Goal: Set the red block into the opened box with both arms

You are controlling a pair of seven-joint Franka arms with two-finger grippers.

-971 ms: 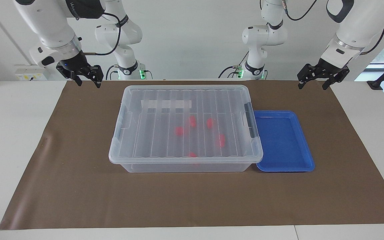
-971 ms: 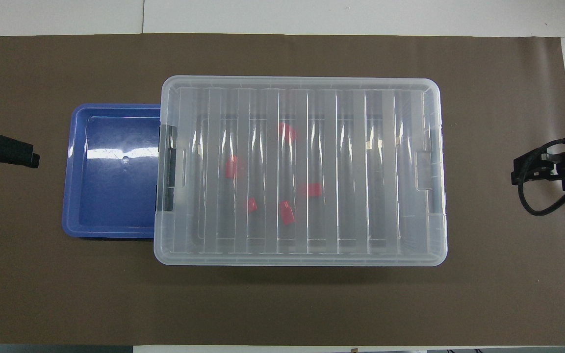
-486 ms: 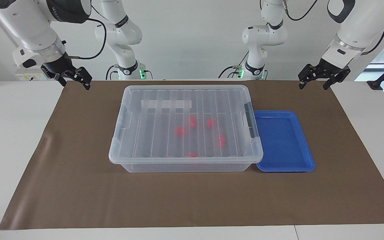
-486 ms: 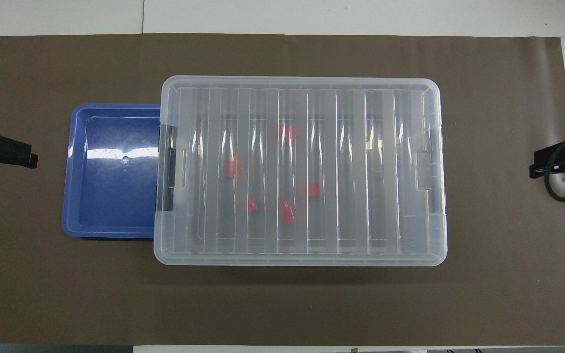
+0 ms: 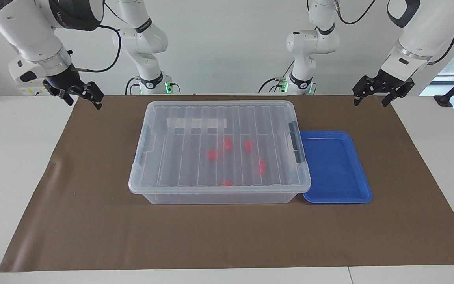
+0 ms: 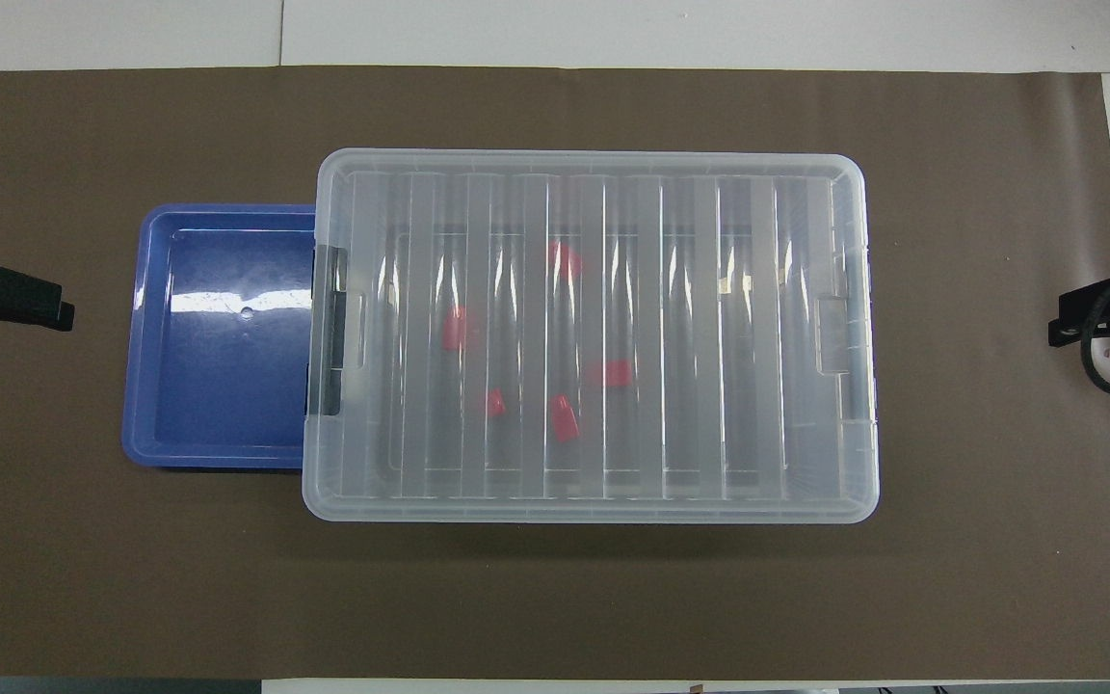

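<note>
- Box (image 5: 219, 148) sits mid-table on the brown mat (image 5: 93, 221), its ribbed clear lid (image 6: 594, 333) down over it and covering the whole top; its long axis runs from one arm's end of the table to the other.
- 5 red blocks show through the lid, all inside the box; the red block (image 6: 563, 418) nearest the robots lies about midway along the box, the rest scattered close by.
- Blue tray (image 5: 335, 167) lies touching the box at the left arm's end, with nothing in it; the black end latch (image 5: 295, 146) faces the tray.
- Left gripper (image 5: 382, 91) hangs over the mat's edge at its own end of the table, fingers spread wide, holding nothing.
- Right gripper (image 5: 79, 94) hangs over the mat's edge at the other end, fingers also spread wide and carrying nothing.
- Each gripper stands well apart from the box, 1 off each short end, so neither is clearly nearer to the blocks; the left one has the latched end and the tray between it and them.
- My reading: no block remains outside, so the placing looks finished and both arms seem parked.
- Should any further move come, it would run a little further outward, the right arm away from the box, the left staying still.
</note>
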